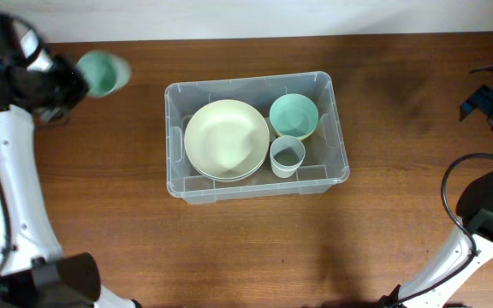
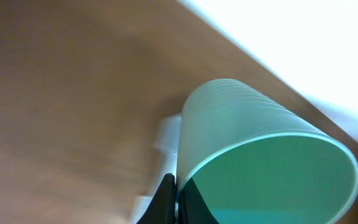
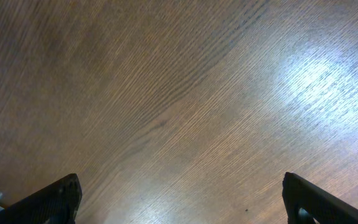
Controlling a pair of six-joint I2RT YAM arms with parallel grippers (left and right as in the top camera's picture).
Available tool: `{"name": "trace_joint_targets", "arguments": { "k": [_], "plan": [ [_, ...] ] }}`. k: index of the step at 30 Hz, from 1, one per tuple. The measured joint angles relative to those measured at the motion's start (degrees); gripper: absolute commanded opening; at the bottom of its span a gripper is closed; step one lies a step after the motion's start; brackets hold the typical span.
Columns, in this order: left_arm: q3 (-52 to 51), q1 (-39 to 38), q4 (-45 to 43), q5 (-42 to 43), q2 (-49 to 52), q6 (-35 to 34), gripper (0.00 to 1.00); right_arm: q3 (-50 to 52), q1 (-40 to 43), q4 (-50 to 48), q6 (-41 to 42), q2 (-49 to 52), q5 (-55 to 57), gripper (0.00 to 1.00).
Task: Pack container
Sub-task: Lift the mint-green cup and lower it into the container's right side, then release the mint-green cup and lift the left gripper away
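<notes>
clear container (image 1: 171, 145), cream plate (image 1: 226, 139), mint-green cup (image 1: 103, 73), brown woodgrain table (image 1: 229, 248)

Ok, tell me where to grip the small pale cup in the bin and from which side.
Pinch the cup by its rim from straight above, one finger inside the mouth. It stands upright, crowded by the plates, the green bowl and the container wall; only its top looks free.

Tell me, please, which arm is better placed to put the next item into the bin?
Left. Its jaws grip the green cup just left of the bin. The right jaws stand open and empty above the table, far off to the right.
</notes>
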State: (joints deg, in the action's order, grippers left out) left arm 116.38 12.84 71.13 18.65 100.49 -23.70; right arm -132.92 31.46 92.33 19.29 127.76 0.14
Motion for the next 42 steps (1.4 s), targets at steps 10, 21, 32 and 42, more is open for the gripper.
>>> {"name": "trace_joint_targets", "arguments": {
  "k": [10,21,32,42],
  "plan": [
    [4.4,-32.3,-2.7,1.1,-0.2,8.2,0.0,0.0,0.0,0.0,0.0,0.0,0.0,0.99],
    [4.4,-48.9,2.5,-12.7,7.2,9.4,0.01,0.0,0.0,0.0,0.0,0.0,0.0,0.99],
    [4.4,-48.9,3.9,-14.4,17.1,9.4,0.01,0.0,0.0,0.0,0.0,0.0,0.0,0.99],
    [4.4,-48.9,4.5,-14.5,18.6,9.4,0.98,0.0,0.0,0.0,0.0,0.0,0.0,0.99]
  ]
}}
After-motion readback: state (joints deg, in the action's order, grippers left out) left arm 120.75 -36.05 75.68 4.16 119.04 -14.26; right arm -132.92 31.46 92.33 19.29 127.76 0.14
